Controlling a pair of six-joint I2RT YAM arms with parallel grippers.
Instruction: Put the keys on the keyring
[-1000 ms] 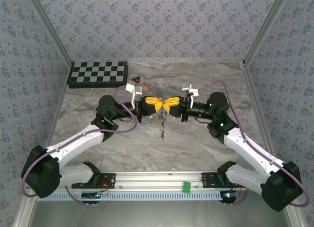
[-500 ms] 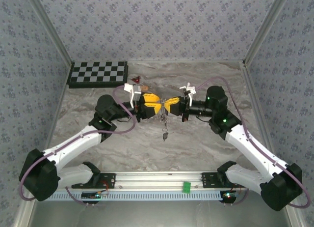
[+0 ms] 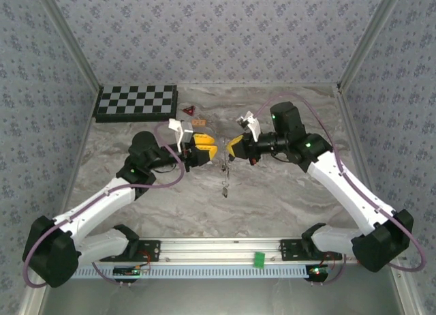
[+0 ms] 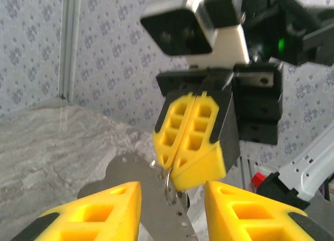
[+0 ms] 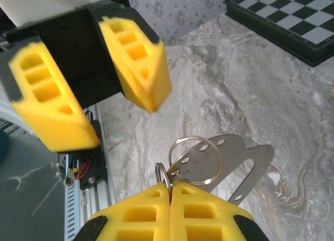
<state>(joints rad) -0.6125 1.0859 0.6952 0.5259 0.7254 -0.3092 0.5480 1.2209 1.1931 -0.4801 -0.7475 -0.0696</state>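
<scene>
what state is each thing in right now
left hand: open, empty
right hand: shut on the keyring
keyring: pinched, held in the air
metal tag: hanging from the keyring
chessboard: closed, lying flat

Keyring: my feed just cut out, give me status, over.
Left gripper open. Right gripper shut on thin silvery wire keyring, flat perforated metal tag alongside it. Nothing blocking between grippers.
</scene>
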